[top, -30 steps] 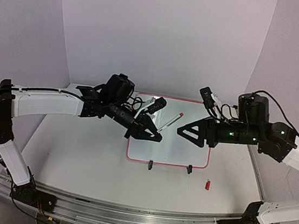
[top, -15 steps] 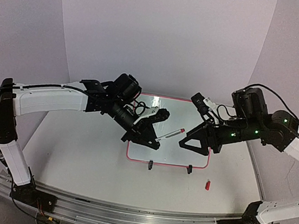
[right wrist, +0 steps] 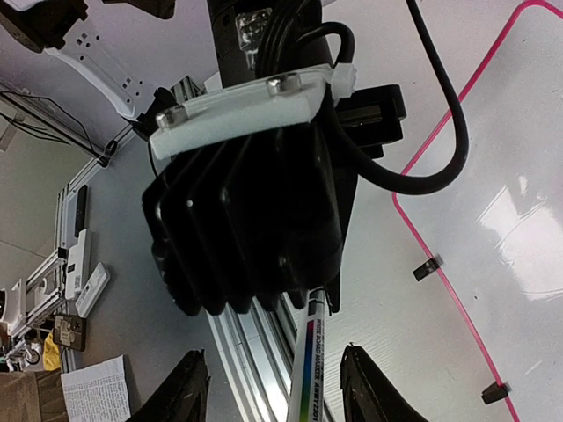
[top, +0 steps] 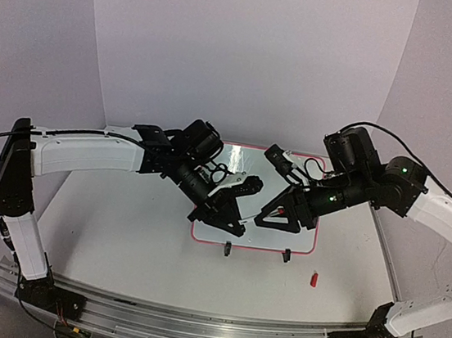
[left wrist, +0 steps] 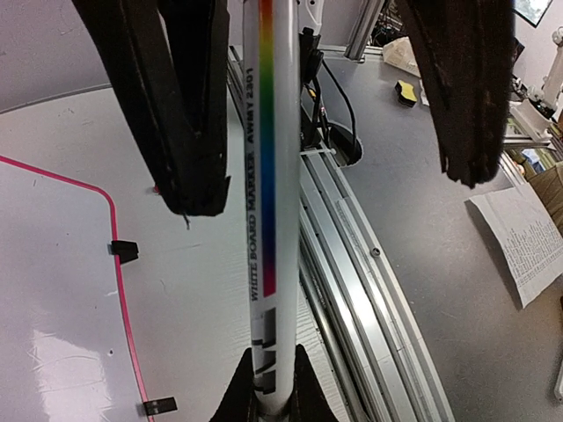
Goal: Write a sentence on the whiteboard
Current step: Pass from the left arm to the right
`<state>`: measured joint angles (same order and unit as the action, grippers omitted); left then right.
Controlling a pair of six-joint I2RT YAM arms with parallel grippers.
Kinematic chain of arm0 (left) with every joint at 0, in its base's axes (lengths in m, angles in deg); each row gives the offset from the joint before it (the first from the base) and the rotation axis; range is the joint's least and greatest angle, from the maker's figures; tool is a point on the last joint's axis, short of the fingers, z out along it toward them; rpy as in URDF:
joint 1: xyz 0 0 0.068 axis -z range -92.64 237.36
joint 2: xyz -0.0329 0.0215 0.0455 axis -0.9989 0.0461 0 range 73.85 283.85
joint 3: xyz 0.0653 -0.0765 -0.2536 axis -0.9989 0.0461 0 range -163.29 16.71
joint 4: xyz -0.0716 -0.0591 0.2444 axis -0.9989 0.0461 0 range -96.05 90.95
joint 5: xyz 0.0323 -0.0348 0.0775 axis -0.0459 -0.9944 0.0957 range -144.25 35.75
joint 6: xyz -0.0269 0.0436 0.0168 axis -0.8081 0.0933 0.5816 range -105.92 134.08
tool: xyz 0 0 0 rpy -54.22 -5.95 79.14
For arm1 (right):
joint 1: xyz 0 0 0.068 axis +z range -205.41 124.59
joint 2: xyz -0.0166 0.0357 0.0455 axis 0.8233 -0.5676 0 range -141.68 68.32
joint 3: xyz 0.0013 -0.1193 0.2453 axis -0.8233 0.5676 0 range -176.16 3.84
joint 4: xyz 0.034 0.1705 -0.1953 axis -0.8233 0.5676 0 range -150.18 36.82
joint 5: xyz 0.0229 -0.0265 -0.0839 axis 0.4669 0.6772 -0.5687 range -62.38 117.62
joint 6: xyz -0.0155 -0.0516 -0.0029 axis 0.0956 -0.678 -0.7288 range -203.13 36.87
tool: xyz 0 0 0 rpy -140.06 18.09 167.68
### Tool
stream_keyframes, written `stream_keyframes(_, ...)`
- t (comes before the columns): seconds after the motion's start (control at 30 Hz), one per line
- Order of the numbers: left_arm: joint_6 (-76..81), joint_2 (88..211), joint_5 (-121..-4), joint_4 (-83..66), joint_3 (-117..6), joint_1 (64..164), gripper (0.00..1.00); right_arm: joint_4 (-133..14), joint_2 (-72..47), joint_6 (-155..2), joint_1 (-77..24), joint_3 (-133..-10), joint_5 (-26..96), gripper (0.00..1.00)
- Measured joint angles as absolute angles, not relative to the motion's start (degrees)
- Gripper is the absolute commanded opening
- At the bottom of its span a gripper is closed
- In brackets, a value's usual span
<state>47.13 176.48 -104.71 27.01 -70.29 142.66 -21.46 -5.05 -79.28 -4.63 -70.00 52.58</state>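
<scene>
The whiteboard (top: 299, 242) lies flat on the table, with a pink frame; it also shows in the left wrist view (left wrist: 53, 290) and the right wrist view (right wrist: 519, 176). No sentence shows on it. My left gripper (top: 233, 214) is shut on the writing end of a white board marker (left wrist: 266, 176) with a rainbow stripe, held above the board's left part. My right gripper (top: 268, 215) is open, its two black fingers (left wrist: 180, 105) on either side of the marker's far end without touching it. The marker (right wrist: 308, 369) runs between my right fingertips (right wrist: 189, 387).
A small red cap (top: 313, 279) lies on the table near the board's front right corner. Two black clips (top: 227, 250) sit on the board's front edge. The aluminium rail (top: 190, 329) runs along the table's near edge.
Both arms have moved toward each other over the board. My right gripper has swung left until its open fingers straddle the marker's far end. My left gripper still holds the marker.
</scene>
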Motion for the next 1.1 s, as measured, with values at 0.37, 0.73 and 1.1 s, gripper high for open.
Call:
stream_keyframes(0.37, 45.78, 177.83, -106.15, 27.56, -71.77, 142.66, 0.0, -21.61, -7.88, -80.81, -4.65, -70.0, 53.44, 0.21)
stream_keyframes(0.73, 45.21, 177.93, -107.03, 27.47, -71.81, 142.66, 0.0, -21.93, -8.23, -81.69, -4.69, -70.0, 53.26, 0.19)
stream_keyframes(1.1, 43.72, 178.29, -107.6, 27.97, -72.31, 142.62, 0.49, -22.29, -8.54, -82.29, -4.74, -70.0, 51.29, 0.0)
